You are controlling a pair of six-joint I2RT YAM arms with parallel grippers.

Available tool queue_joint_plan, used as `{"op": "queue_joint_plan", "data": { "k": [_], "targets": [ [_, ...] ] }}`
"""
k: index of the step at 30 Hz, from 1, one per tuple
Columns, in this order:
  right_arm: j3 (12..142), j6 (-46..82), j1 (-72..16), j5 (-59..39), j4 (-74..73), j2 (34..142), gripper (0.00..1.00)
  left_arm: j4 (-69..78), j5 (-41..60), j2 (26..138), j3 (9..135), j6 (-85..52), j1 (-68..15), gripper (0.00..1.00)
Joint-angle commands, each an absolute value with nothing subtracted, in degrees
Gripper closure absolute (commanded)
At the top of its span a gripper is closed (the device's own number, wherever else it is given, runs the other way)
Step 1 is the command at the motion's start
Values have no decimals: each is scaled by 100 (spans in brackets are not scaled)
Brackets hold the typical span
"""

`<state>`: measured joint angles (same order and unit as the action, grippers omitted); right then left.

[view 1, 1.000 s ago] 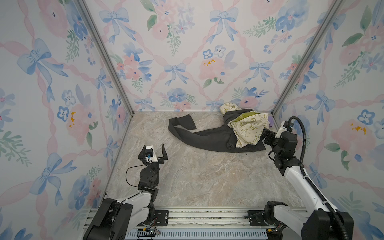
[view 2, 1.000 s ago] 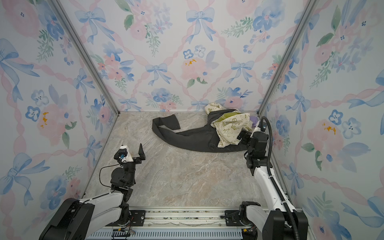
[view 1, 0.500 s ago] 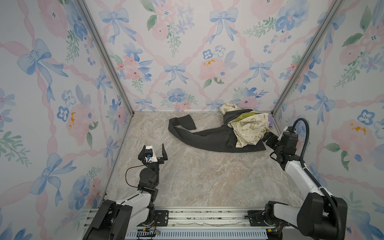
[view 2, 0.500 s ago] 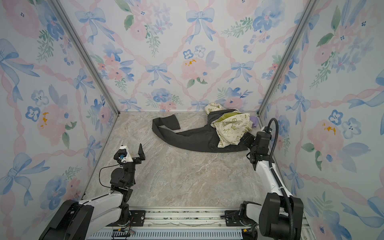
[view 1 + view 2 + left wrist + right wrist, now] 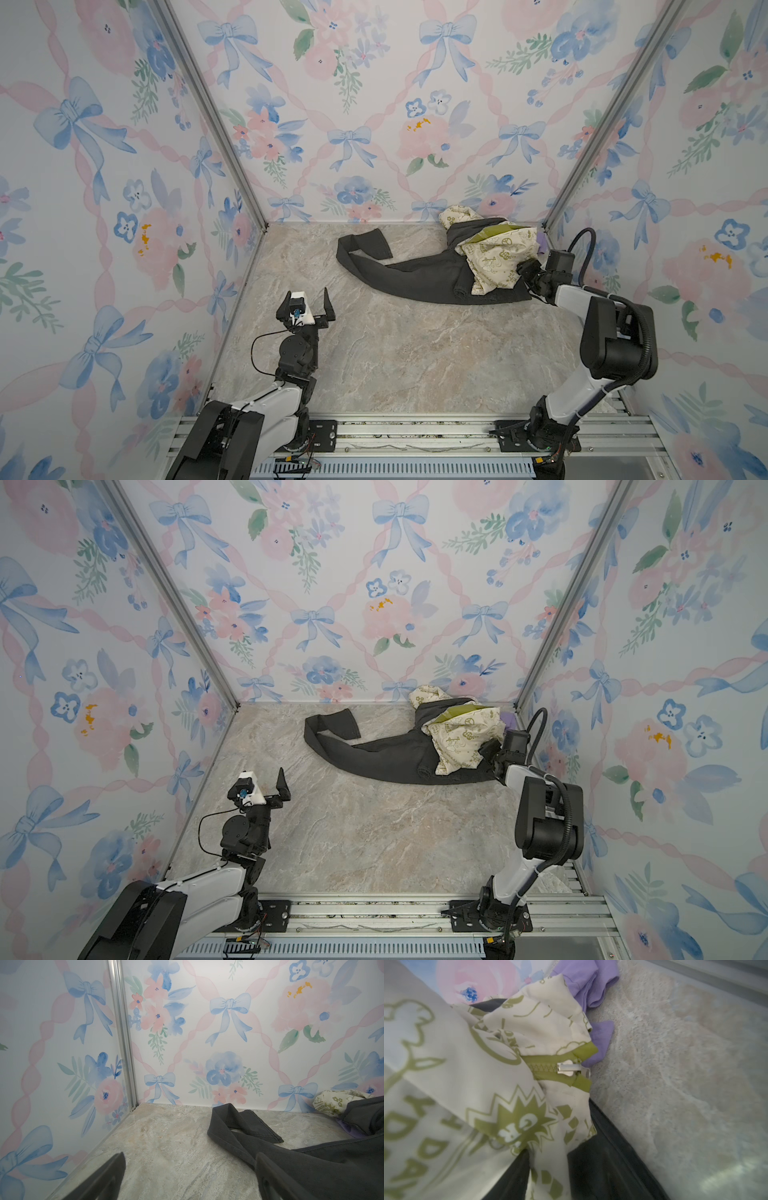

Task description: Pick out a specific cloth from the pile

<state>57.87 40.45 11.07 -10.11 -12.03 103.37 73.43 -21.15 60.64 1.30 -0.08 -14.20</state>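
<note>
Since the earlier frames my right arm has dropped its elbow and pushed my right gripper [image 5: 527,271] in against the near right edge of the pile [image 5: 457,274]. My left gripper [image 5: 306,298] has kept its place, and the garments lie as they did.

Top views: in both top views the cloth [image 5: 540,243] shows only as a lavender sliver at the far right corner of the pile. It sits behind the cream cloth [image 5: 494,257] and beyond my right gripper, near it but apart. The dark grey garment [image 5: 415,278] stretches left across the table [image 5: 395,353].

Left wrist view: my left jaws stand wide apart and hold nothing. An edge of the cloth [image 5: 349,1130] peeks from under the dark grey garment.

Right wrist view: the cloth [image 5: 591,980] lies ahead of me, past the green zipper [image 5: 566,1069], partly under cream fabric. Dark shapes flank a cream fold close to the camera. I judge them to be my fingers, narrowed, but I cannot tell whether they clamp it.

Hazard: jaws closing here would take the cream cloth, not the cloth. A pull would then drag out the wrong garment, and its zipper could snag the lavender fabric.
</note>
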Motion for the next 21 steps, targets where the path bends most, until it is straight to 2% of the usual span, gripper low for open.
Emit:
{"op": "queue_joint_plan", "data": {
  "k": [1, 3, 8, 10, 14, 18, 21],
  "targets": [
    [6213, 4355, 774, -1433, -1555, 10701, 71, 7347, -2118, 5956, 44, -81, -1369, 2],
    [6372, 4474, 519, -1526, -1774, 10795, 83, 7341, -2135, 5932, 27, -95, -1362, 2],
    [6845, 4274, -159, -1391, -1863, 10867, 90, 7305, -2150, 5923, 26, -117, -1336, 2],
    [7167, 3962, -447, -1410, -1694, 10934, 90, 7306, -2146, 5921, 26, -129, -1336, 2],
    [8073, 2560, -1096, -1123, -453, 11166, 79, 7302, -2162, 5927, 27, -131, -1327, 2],
    [8817, 995, -1683, -299, 1117, 11407, 60, 7294, -2179, 5924, 18, -124, -1314, 2],
    [8640, 477, -1854, 403, 1475, 11174, 46, 7270, -2156, 5914, 16, -148, -1298, 2]
  ]
}}
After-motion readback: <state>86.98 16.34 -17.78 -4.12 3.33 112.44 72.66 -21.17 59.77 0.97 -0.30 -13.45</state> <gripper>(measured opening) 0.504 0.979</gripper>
